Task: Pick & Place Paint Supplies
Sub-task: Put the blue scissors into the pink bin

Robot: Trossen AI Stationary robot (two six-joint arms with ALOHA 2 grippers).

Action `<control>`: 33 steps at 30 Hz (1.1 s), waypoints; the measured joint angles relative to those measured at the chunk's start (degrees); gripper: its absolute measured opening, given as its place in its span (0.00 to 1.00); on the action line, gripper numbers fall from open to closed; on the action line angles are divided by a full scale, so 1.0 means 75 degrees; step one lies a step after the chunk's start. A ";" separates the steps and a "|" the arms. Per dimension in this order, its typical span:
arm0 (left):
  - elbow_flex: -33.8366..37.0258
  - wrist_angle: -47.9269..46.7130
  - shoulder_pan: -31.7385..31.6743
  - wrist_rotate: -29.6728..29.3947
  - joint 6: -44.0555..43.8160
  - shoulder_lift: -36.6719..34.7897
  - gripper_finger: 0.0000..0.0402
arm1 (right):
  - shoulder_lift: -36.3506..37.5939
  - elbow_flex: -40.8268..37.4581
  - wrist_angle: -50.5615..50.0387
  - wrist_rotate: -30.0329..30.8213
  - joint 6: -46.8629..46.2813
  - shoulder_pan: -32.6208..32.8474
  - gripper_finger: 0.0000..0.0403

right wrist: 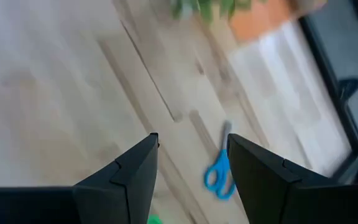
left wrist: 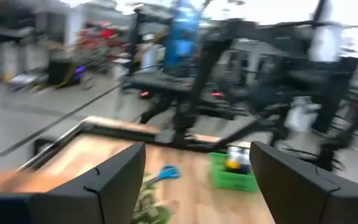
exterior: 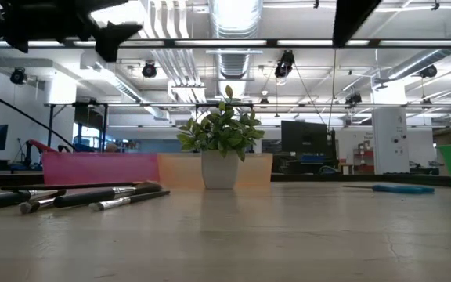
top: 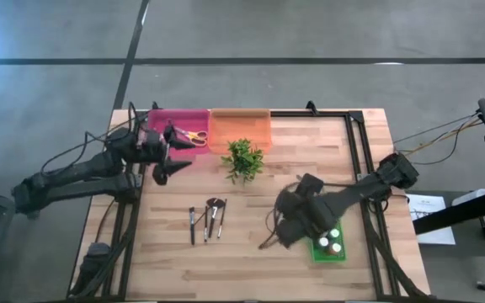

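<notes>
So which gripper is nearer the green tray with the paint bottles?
Right. The right gripper hovers just beside the green tray; the left gripper is far across the table, by the pink bin.

Beyond the wooden desk (top: 251, 261) stretched a grey concrete floor (top: 310, 29) crossed by dark seams. The low view looked into a large open workshop: an exposed ceiling with silver ducts (exterior: 233, 19), bright strip lights (exterior: 163, 31) and hanging black lamps (exterior: 286, 64). A white column (exterior: 390, 141) and dark monitors (exterior: 304, 141) stood far behind.
</notes>
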State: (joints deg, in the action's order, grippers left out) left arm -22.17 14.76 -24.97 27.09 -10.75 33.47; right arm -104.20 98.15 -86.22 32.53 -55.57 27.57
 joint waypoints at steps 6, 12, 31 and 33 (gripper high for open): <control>0.0003 0.0887 0.1583 0.0018 0.0644 0.0003 0.74 | -0.0001 -0.1067 -0.0062 -0.1130 0.0627 -0.1304 0.48; 0.0000 0.0982 0.2798 -0.0960 0.1207 0.0012 0.74 | 0.0063 -0.2402 0.0064 -0.1710 0.1397 -0.2671 0.48; -0.0012 0.1076 0.3089 -0.1501 0.1440 0.0085 0.74 | 0.2541 -0.6260 0.4482 -0.4125 0.2429 -0.4348 0.48; -0.0012 0.1090 0.3086 -0.1501 0.1440 0.0085 0.74 | 0.2633 -0.6499 0.4647 -0.4135 0.2433 -0.4413 0.48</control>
State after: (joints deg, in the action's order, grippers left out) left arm -22.26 22.94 -1.83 15.84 0.05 34.11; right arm -84.45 49.41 -51.37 1.51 -37.32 -5.52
